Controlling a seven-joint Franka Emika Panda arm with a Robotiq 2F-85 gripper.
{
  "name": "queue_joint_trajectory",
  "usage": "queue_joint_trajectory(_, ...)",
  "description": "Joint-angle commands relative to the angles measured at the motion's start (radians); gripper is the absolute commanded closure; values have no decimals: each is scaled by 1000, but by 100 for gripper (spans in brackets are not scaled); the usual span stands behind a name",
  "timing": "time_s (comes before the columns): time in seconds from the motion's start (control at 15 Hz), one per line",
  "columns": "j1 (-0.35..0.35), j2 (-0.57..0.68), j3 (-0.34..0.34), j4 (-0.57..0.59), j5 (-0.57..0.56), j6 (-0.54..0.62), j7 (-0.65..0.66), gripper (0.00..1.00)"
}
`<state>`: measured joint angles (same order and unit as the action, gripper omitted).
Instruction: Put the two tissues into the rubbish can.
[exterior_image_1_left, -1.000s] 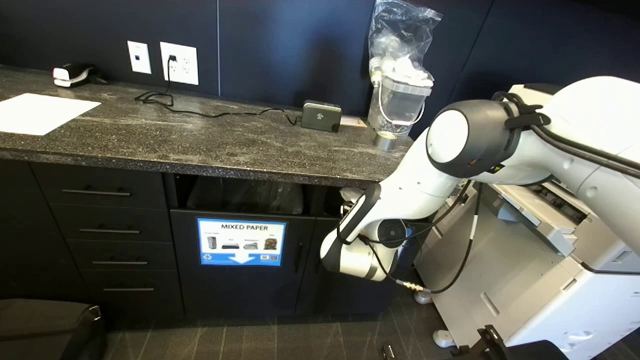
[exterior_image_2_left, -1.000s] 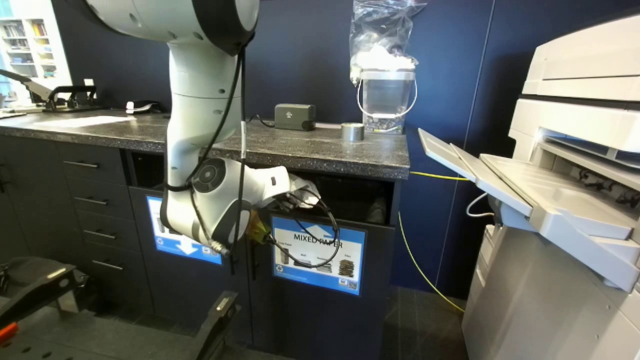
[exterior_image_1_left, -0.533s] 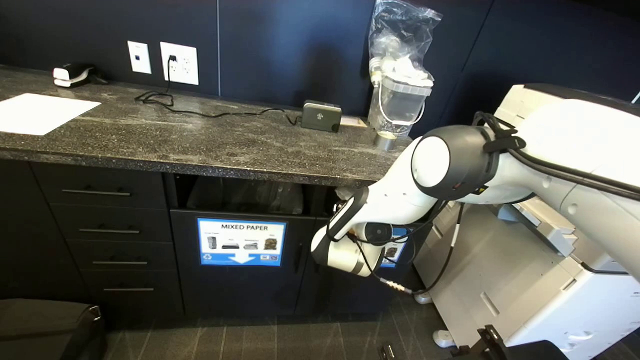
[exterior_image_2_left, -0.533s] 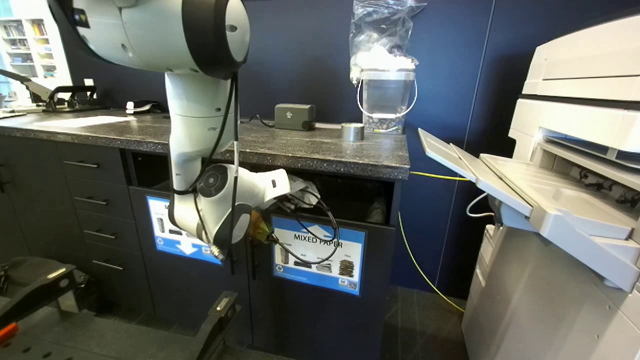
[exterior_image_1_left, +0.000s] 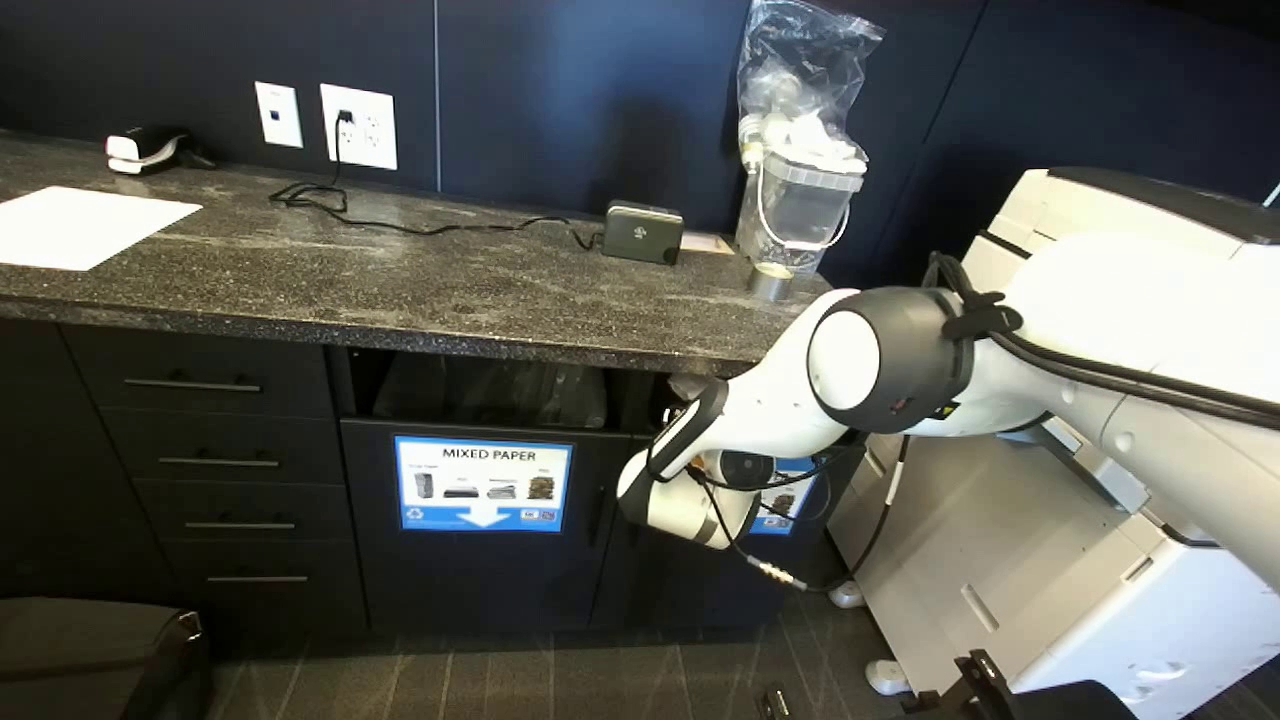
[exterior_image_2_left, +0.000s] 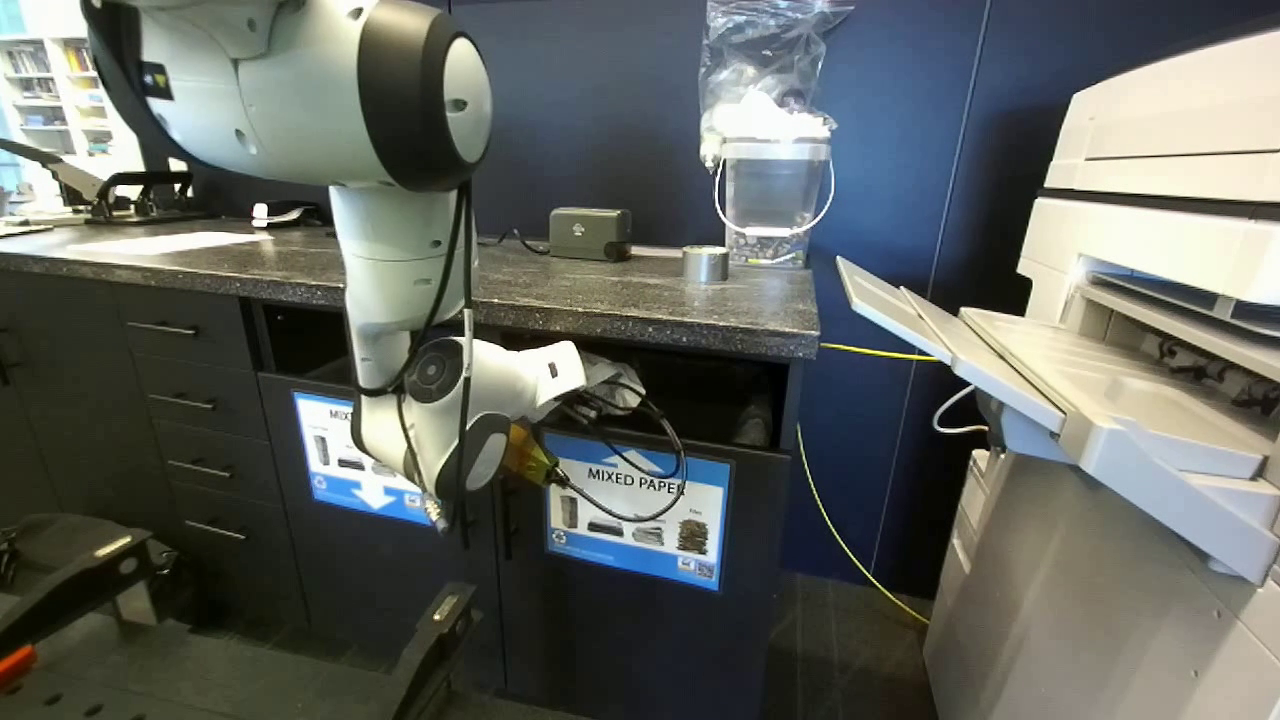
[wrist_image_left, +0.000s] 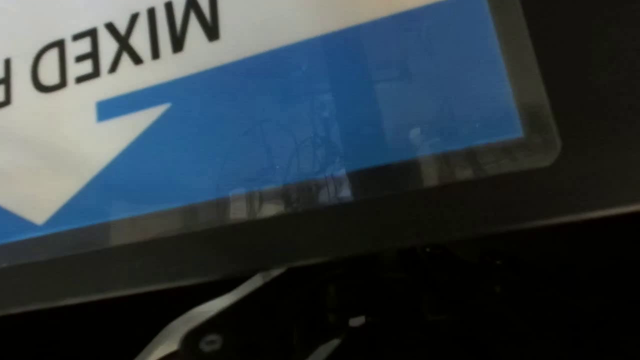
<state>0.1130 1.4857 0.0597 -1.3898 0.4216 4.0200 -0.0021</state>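
Sign with down arrow (exterior_image_1_left: 485, 487), cabinet door (exterior_image_1_left: 470, 580): "MIXED PAPER". Sign with up arrow (exterior_image_2_left: 640, 500), rubbish can door (exterior_image_2_left: 640, 650): "MIXED PAPER"; inverted, cropped in wrist view.

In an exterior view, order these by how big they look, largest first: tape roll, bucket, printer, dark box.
In an exterior view:
Printer, even though cut off at the picture's edge
Bucket
Dark box
Tape roll

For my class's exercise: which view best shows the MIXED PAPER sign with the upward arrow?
An exterior view: there the sign shows nearly whole, with MIXED PAPER readable. In an exterior view, though, the arm hides much of it; the wrist view shows just part, upside down.
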Motion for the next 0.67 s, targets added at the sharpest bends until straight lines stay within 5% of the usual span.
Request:
queue_joint_trajectory(0.0, 14, -1, -17, 17, 32, -18, -50, 64)
queue_joint_trajectory(0.6, 23, 8, -55, 35, 30, -85, -118, 0)
